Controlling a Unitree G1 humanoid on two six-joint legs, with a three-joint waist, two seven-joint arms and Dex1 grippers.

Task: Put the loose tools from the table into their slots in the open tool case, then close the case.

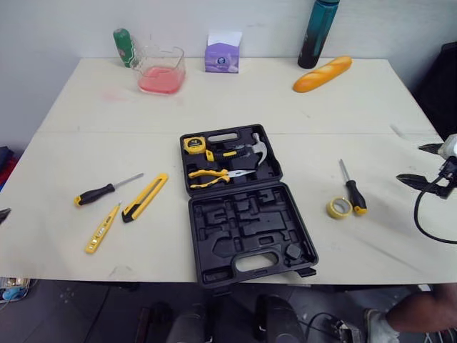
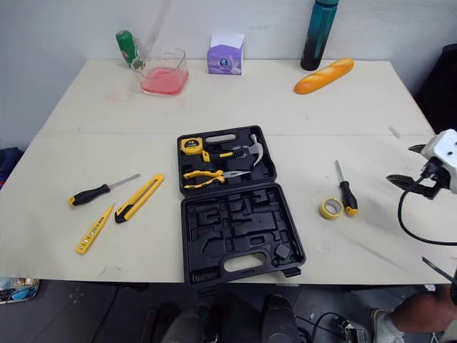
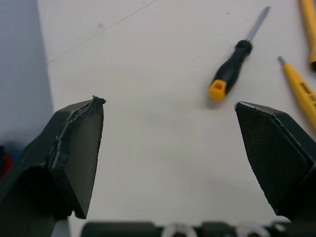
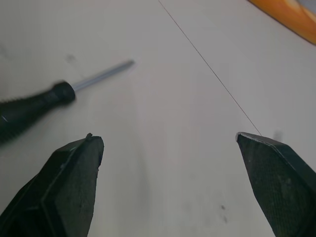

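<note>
The case [image 1: 243,207] lies open and flat in the middle of the surface [image 1: 285,100], near its front edge. Its far half already holds a tape measure [image 1: 194,145], pliers [image 1: 211,175] and a hammer [image 1: 250,150]. The near half shows only bare moulded recesses.

To the robot's left lie a black screwdriver [image 1: 100,191], a utility knife [image 1: 145,197] and a small yellow tester [image 1: 102,229]. To its right lie a second screwdriver [image 1: 352,187] and a tape roll [image 1: 339,208], which sit just beside each other. This split seems meant to give each arm its own share. The flat case leaves every slot reachable from above.

The right tool [image 1: 421,164] hovers over the right edge of the surface, fingers spread wide and empty. It points inward toward the second screwdriver but is well apart from it.

The left tool [image 3: 169,103] hangs over the left edge, equally wide and holding nothing, and faces the black screwdriver and the tester.

Along the back stand a baguette [image 1: 323,73], a bottle [image 1: 318,32] and a clear tub [image 1: 161,70], away from the work.
</note>
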